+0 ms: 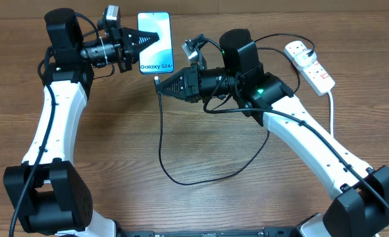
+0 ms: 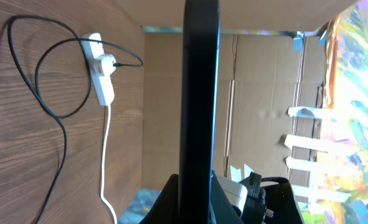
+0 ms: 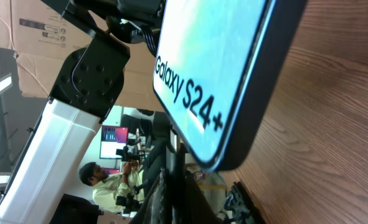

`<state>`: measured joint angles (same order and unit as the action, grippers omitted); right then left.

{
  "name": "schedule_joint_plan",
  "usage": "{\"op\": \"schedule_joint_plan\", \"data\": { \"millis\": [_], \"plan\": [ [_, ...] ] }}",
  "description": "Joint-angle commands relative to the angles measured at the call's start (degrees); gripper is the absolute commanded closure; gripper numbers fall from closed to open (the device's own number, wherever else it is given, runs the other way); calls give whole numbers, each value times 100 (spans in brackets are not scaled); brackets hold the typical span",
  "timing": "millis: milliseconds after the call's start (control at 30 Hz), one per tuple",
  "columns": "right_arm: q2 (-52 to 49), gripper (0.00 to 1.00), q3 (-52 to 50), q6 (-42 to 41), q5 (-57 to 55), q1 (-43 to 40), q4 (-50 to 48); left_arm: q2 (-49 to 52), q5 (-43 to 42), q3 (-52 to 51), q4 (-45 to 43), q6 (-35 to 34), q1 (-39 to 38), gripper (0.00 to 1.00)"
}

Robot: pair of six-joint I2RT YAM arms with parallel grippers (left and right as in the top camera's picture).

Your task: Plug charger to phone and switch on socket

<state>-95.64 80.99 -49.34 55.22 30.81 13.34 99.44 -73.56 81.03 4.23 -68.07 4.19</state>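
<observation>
My left gripper is shut on the phone, gripping its left long edge and holding it above the table, screen up, with the "Galaxy S24+" text at its near end. In the left wrist view the phone shows edge-on as a dark bar. My right gripper is shut on the connector end of the charger, just below the phone's bottom edge. I cannot tell if the tip touches it. The black cable loops across the table to its plug in the socket.
The socket's thick white cord runs down the right side toward the table's front. The socket and the cable loop also show in the left wrist view. Cardboard walls stand behind the table. A person sits beyond the table in the right wrist view.
</observation>
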Motion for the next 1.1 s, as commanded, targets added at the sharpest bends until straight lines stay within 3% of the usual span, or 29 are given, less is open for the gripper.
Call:
{"op": "schedule_joint_plan", "data": {
  "millis": [0,1067],
  "plan": [
    [33,96,33,-2,-33,2,-50,-46,-245,85,-63,-7,-50,96],
    [31,96,33,-17,114,-168,-98,-46,-195,85,-63,-11,-37,96]
  ]
}}
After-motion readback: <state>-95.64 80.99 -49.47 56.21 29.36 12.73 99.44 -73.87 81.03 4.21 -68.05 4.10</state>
